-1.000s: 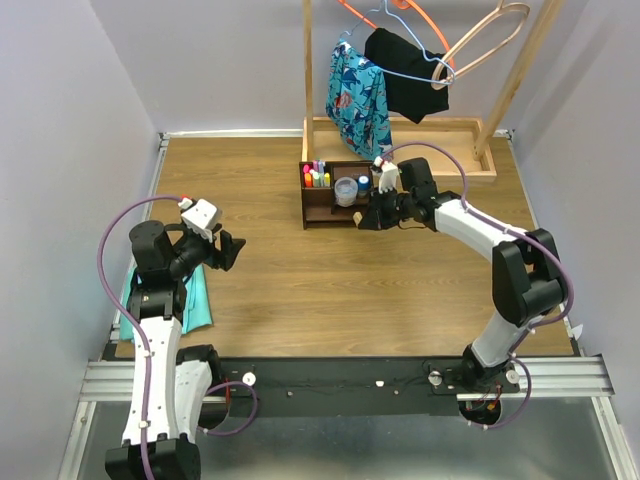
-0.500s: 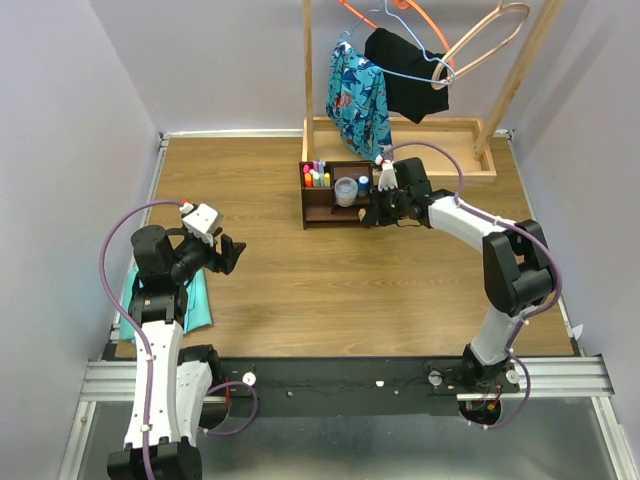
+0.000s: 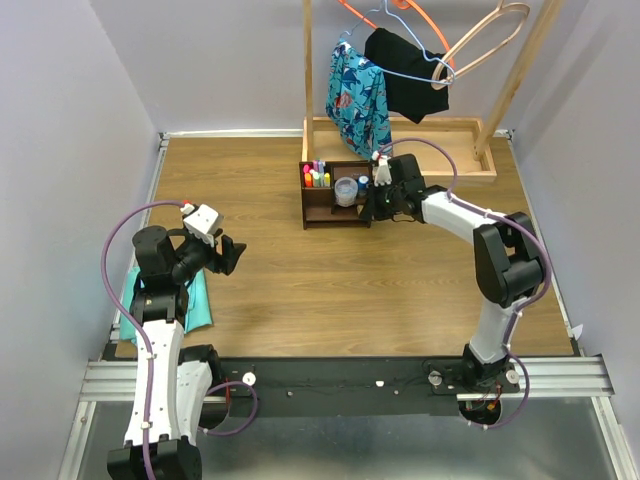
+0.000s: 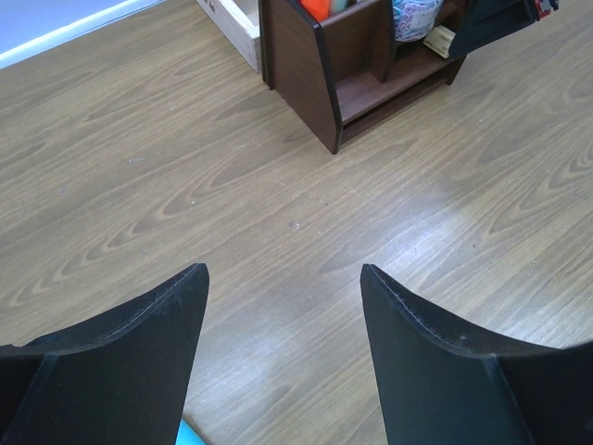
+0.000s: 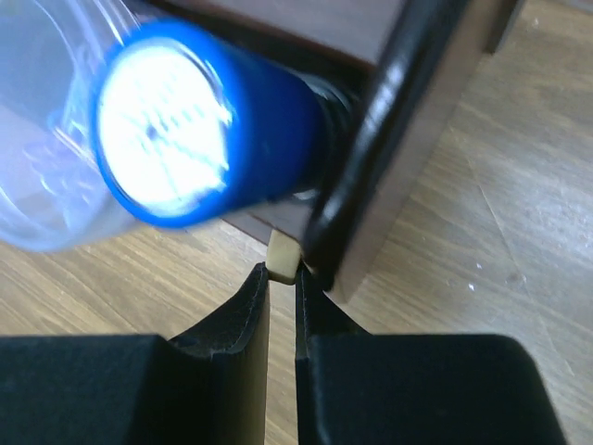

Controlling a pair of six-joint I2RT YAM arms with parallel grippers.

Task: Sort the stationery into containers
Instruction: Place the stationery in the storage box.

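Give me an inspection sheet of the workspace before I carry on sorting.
Surface: wooden table, no spills seen.
Job's things: markers and highlighters and clear tub in the brown organizer; tan eraser at its right end.
Clutter: teal cloth by the left arm.
Grippers: left gripper open, empty, above the table; right gripper shut on the eraser.
Cables: purple cables looped along both arms, no snag seen.
Surroundings: clothes rack with hung garments behind the organizer; plain walls.
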